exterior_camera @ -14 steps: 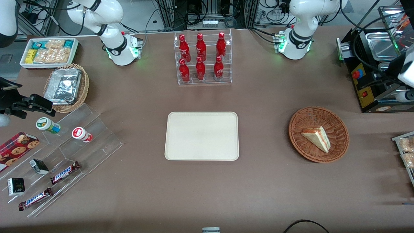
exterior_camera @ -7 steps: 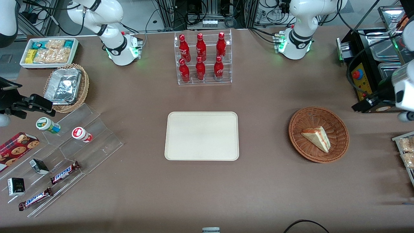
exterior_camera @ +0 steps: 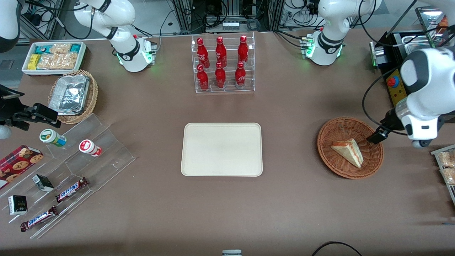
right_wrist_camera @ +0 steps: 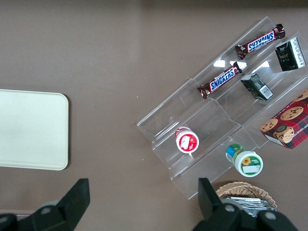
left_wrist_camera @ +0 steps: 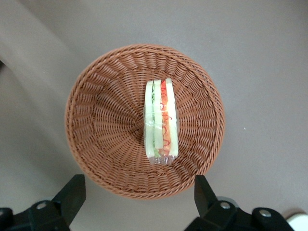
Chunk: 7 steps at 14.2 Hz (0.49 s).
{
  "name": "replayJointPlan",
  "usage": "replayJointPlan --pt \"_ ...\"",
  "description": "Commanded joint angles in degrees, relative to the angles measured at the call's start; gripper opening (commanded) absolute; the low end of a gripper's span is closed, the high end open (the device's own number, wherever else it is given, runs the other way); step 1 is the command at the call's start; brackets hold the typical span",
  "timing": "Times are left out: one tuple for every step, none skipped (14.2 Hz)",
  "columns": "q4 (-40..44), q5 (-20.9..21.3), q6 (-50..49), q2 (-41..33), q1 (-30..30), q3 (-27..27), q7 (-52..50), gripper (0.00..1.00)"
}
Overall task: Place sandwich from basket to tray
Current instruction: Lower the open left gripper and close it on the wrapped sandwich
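Here the gripper [left_wrist_camera: 137, 197] hovers above the basket [exterior_camera: 369, 161].
Fingers [left_wrist_camera: 72, 195] spread wide, empty; the sandwich [left_wrist_camera: 161, 120] lies inside.

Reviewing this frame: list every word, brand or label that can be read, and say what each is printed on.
"SNICKERS": on two bars on the clear stepped stand.
Red bottles: white script, too small to read.
Two cups, dark boxes, cookie box, snack packets: print unreadable.
Sandwich, basket, tray: no text.
The gripper hovers open above the basket.
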Motion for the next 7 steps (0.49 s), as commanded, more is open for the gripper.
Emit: replayJointPlan --pt "-1.28 -0.46 5.35 3.03 -0.47 -0.28 -5.24 1.00" --pt "-1.37 -0.46 6.93 4.00 -0.56 -0.28 -5.95 1.00" --pt "-1.46 -0.46 8.34 4.97 -0.74 -0.37 -6.39 1.00" --pt "-1.46 -0.46 9.66 6.20 -1.26 -0.37 -7.61 1.00" --pt "-1.46 -0.46 11.50 7.43 -1.70 -0.37 -9.37 1.00" --pt "-1.72 -0.38 13.00 8.48 -2.66 -0.37 -10.17 1.00" --pt "-1.99 -0.11 13.62 9.19 -3.02 -0.28 -10.26 1.00"
